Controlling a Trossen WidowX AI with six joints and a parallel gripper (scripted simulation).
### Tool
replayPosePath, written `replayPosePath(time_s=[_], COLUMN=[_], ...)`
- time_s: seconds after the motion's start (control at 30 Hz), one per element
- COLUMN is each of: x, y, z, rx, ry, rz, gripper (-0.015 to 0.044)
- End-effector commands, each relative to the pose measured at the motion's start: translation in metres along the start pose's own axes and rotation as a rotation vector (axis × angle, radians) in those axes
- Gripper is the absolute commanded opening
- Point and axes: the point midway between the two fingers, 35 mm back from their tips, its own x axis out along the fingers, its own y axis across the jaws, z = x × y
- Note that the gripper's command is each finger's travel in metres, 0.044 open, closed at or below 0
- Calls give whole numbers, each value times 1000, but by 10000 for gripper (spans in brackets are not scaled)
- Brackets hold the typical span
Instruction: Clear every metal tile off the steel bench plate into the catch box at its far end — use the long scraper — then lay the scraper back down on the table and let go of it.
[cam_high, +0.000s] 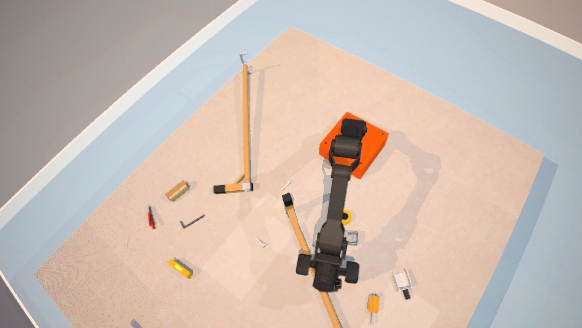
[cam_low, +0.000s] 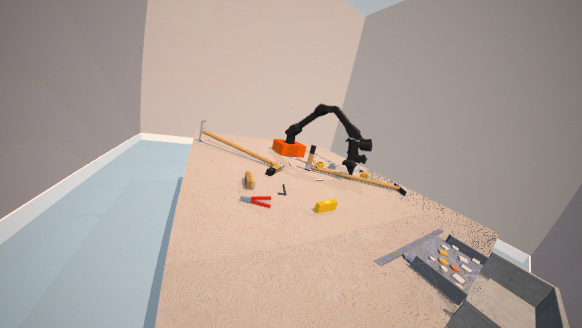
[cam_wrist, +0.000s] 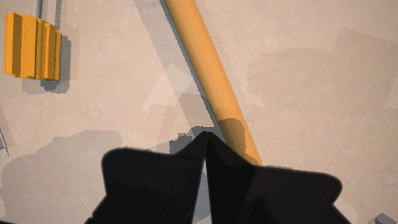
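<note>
Jaws clenched on nothing; long orange shaft slants just beside their tips; contact unclear.

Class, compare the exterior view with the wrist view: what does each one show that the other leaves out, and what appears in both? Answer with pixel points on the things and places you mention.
Only the exterior view: the bench plate (cam_low: 434, 256) with its tiles, the catch box (cam_low: 546, 300), the red-handled pliers (cam_low: 259, 199), the yellow block (cam_low: 326, 206) and the orange base (cam_low: 289, 148).

Only the wrist view: the gripper's fingertips meeting in close-up, and the shadow falling across the pole beside them.

Both: the gripper (cam_low: 350, 171) (cam_wrist: 206, 136), shut, and the long wooden pole (cam_low: 357, 177) (cam_wrist: 205, 55).
</note>
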Motion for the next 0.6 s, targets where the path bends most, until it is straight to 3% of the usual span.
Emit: replayPosePath(time_s=[0.0, 0.57], x=[8, 9], y=[-3, -17], z=[-1, 8], rx=[-3, -3], ry=[17, 16], rz=[4, 3], gripper=[0, 0])
